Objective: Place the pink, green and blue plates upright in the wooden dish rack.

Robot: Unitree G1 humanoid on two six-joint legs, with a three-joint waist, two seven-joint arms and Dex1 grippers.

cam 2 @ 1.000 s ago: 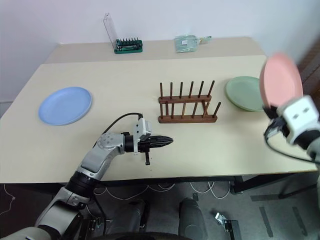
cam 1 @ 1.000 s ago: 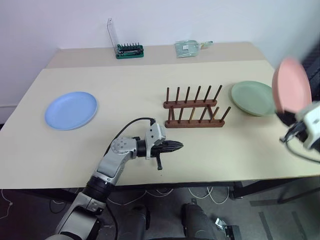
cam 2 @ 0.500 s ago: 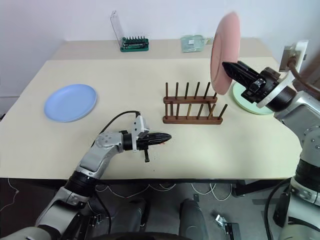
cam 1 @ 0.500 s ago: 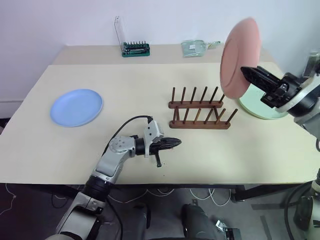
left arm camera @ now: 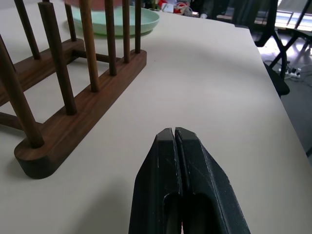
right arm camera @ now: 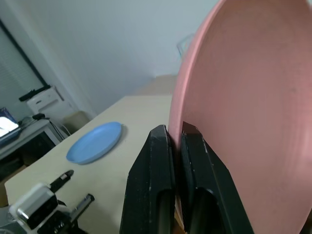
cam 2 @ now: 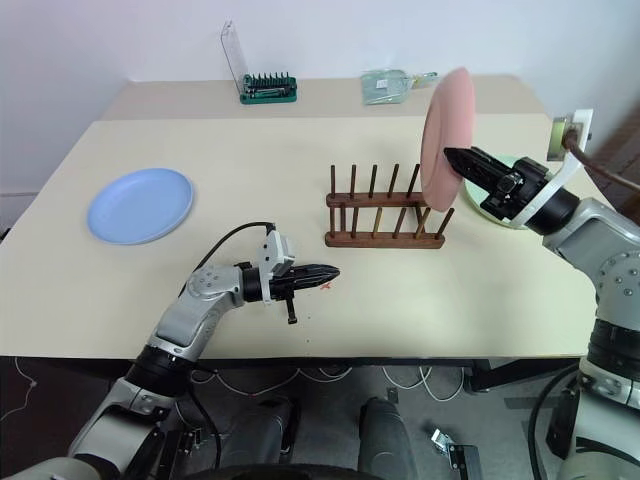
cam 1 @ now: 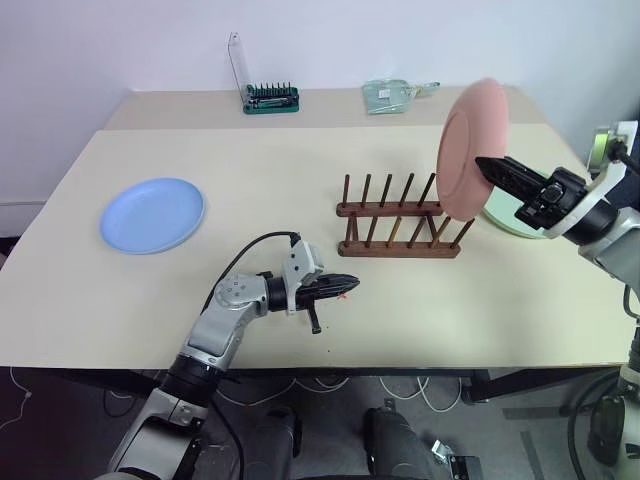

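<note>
Pink plate [cam 2: 447, 135]: upright on edge in the air, over the right end of the rack [cam 2: 385, 214], lower rim near the end pegs; not yet seated in a slot.
Right gripper [right arm camera: 176, 141]: fingers clamped on the pink plate's rim, one on each face.
Left gripper [left arm camera: 175, 146]: fingers pressed together, holding nothing, hovering low over the table [cam 1: 300, 160] in front of the rack.
Green plate [cam 1: 520, 218]: flat on the table, behind the right arm, partly hidden.
Blue plate [cam 2: 139, 204]: flat on the table, well apart to the left.
Handling: plates look stiff, light and matte, likely not slippery; a rim pinch lets a plate swing.
Hold: the rim, at the side, about halfway up.
</note>
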